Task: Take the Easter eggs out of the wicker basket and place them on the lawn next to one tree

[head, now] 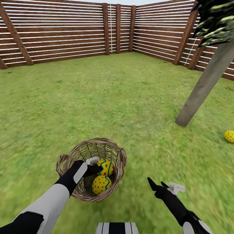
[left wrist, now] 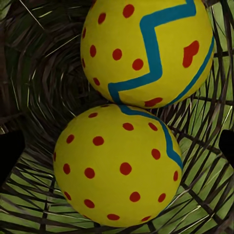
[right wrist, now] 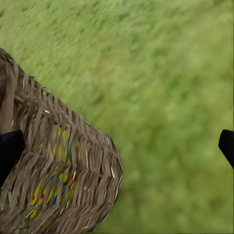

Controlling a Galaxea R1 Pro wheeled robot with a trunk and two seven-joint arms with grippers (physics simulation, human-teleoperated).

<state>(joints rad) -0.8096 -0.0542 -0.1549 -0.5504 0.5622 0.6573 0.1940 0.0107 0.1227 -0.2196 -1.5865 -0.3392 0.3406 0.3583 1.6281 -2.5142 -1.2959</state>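
The wicker basket (head: 70,159) sits on the lawn (head: 97,97) close in front of me. Two yellow Easter eggs lie in it, one (head: 106,166) with a blue zigzag band above the other (head: 101,184). My left gripper (head: 94,167) reaches inside the basket, open, just beside the upper egg. In the left wrist view the nearer dotted egg (left wrist: 117,168) sits between the wide-apart fingertips (left wrist: 9,153), untouched, with the zigzag egg (left wrist: 146,48) beyond. A third egg (head: 229,136) lies on the grass near the tree (head: 204,87). To the basket's right, my right gripper (head: 158,186) hovers open.
A brown slatted fence (head: 65,35) encloses the garden at the back and right. The tree's dark foliage (head: 216,19) hangs at the upper right. The right wrist view shows the basket's outer wall (right wrist: 63,180) beside open grass (right wrist: 161,97).
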